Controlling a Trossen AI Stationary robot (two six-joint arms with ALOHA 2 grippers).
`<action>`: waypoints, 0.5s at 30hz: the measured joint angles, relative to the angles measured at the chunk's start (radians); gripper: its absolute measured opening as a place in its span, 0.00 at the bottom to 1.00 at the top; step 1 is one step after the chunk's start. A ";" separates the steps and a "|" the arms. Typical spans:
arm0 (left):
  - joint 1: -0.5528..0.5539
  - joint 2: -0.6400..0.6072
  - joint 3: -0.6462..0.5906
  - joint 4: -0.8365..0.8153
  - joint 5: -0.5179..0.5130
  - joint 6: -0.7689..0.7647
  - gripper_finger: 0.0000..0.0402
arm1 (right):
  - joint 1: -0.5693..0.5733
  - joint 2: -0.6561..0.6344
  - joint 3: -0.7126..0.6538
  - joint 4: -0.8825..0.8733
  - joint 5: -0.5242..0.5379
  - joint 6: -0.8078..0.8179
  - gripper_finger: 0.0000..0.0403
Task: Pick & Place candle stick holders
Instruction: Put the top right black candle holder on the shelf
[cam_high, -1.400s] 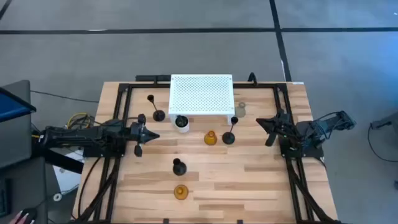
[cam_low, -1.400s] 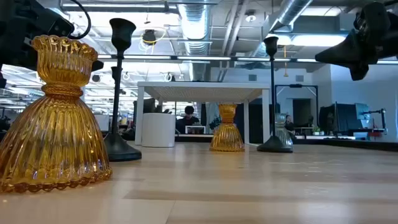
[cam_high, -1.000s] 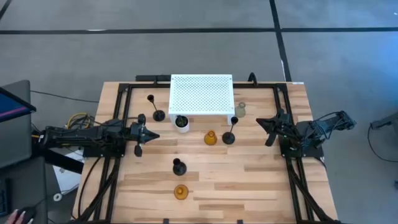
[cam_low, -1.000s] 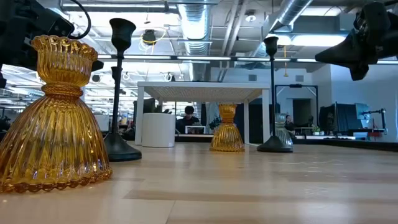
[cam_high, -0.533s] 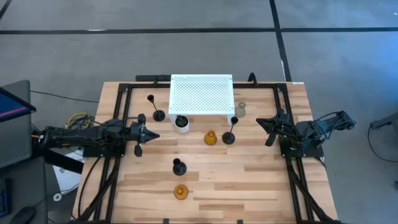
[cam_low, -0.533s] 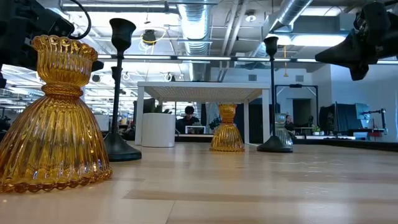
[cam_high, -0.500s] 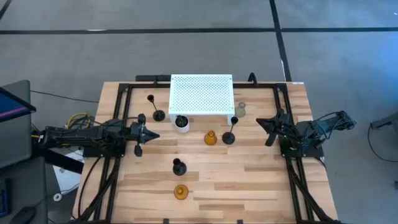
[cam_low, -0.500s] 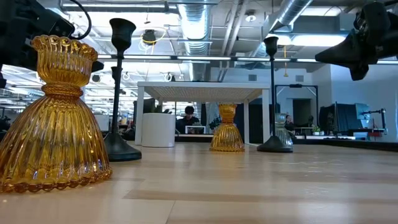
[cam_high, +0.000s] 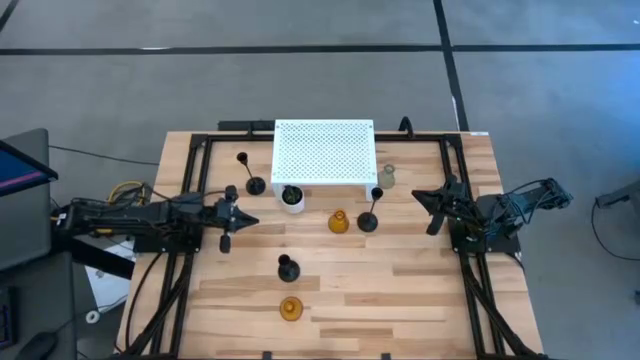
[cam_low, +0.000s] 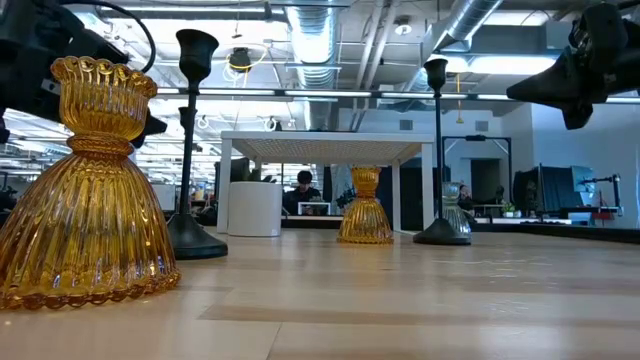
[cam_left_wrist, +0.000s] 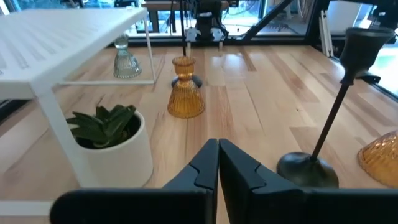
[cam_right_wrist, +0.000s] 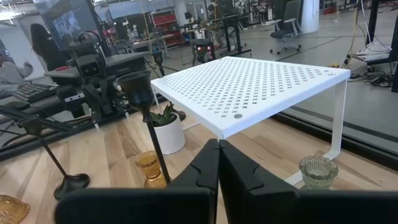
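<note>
Only the left arm differs from the earlier frames: its gripper (cam_high: 235, 220) has shifted slightly, a small readjustment; every holder and the right arm are unchanged. This suggests that no pick has begun.

Order, near edge to far:
- Squat amber ribbed glass holder (cam_high: 290, 309), nearest the front edge, untouched.
- Tall black holder with round base (cam_high: 287, 267), just behind it. In the low view it stands in plain sight just right of the amber glass.
- Left gripper (cam_left_wrist: 218, 163), fingers pressed together, holding nothing, hovering at the table's left side and aimed toward the centre.
- Second amber glass holder (cam_high: 338, 221), mid-table, beside another tall thin-stemmed black holder (cam_high: 369, 221). The right gripper (cam_right_wrist: 218, 163), fingers together and empty, waits at the table's right side.
- Small white pot with green plant (cam_high: 291, 198), at the front left leg of the white perforated metal shelf (cam_high: 324, 151).
- Third black stemmed holder (cam_high: 255, 184), left of the shelf.
- Clear glass holder (cam_high: 387, 177), beside the shelf's right edge.

Limits of visibility: the left wrist view cuts off the nearest amber holder at the frame edge. No destination for the holders is identifiable.
</note>
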 joint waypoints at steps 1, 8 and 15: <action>0.000 0.008 0.000 0.000 0.000 0.000 0.03 | 0.000 0.000 0.000 0.000 0.000 0.000 0.00; 0.000 0.056 0.000 0.000 0.000 0.000 0.03 | 0.000 0.000 0.000 0.000 0.000 0.000 0.00; 0.000 0.102 0.000 0.000 0.000 0.000 0.03 | 0.000 0.000 0.000 0.000 0.000 0.000 0.00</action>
